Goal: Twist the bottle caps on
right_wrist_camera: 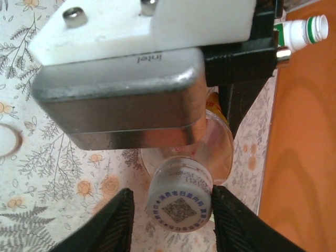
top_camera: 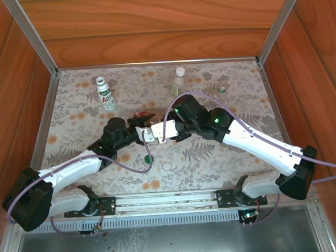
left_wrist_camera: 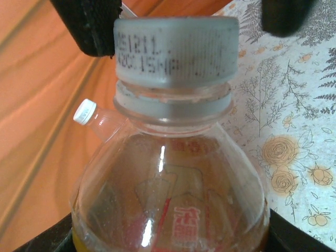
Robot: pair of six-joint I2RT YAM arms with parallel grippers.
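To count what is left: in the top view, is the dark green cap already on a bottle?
No, the dark green cap lies loose on the table, screwed onto nothing.

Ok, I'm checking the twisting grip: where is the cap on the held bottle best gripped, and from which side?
Grip the cap on its ribbed side wall, a finger on each side, coming end-on along the axis of the amber bottle. The ribs give purchase, and the left gripper holds its body, leaving the cap end free toward the right gripper, whose fingers flank it.
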